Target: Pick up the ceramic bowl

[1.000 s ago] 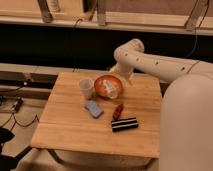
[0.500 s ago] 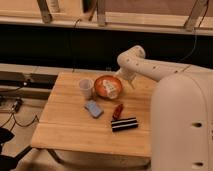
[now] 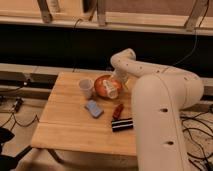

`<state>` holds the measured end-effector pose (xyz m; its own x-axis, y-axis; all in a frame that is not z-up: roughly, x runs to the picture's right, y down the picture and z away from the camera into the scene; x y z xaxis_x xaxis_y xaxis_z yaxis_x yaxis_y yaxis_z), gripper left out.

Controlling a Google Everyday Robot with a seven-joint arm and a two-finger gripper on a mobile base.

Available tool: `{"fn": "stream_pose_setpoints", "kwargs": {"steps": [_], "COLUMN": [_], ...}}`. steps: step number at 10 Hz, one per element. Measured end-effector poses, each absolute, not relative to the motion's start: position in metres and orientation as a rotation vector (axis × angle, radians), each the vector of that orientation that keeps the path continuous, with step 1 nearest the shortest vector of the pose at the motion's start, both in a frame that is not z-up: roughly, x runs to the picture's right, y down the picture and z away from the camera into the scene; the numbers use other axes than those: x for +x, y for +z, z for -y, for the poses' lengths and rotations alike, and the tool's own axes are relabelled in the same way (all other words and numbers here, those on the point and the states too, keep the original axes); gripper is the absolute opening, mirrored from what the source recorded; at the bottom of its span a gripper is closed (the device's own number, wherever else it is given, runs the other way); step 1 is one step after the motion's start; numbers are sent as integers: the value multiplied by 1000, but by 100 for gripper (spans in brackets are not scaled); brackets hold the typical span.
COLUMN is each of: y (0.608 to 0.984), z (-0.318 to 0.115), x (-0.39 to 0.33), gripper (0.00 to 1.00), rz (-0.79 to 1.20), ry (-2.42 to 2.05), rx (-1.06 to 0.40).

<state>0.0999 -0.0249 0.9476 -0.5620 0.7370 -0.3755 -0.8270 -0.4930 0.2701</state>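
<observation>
The ceramic bowl (image 3: 103,84) is orange-red and shallow, and sits on the wooden table (image 3: 65,125) near its far edge, right of a translucent plastic cup (image 3: 86,88). My gripper (image 3: 112,90) reaches down from the white arm (image 3: 150,80) and is over the bowl's right side; a whitish object lies inside the rim. The bowl's right rim is partly hidden by the gripper.
A blue rectangular object (image 3: 93,108) lies in front of the cup. A small red object (image 3: 118,110) and a dark bar-shaped package (image 3: 122,124) lie in front of the bowl. A dark shelf and cables run behind the table.
The arm has swung closer to the camera and fills more of the right side. The gripper has moved down over the bowl's right side. The bowl and other objects stay put.
</observation>
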Motion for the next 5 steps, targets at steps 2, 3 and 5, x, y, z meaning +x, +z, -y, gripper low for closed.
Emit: {"fn": "stream_pose_setpoints", "kwargs": {"steps": [2, 3, 5], "y": [960, 963, 963], "z": [21, 20, 20], "x": [108, 112, 112], "gripper": [80, 80, 80], "rz": [-581, -597, -598], "ry": [2146, 2158, 2161], "rx": [-244, -231, -232]}}
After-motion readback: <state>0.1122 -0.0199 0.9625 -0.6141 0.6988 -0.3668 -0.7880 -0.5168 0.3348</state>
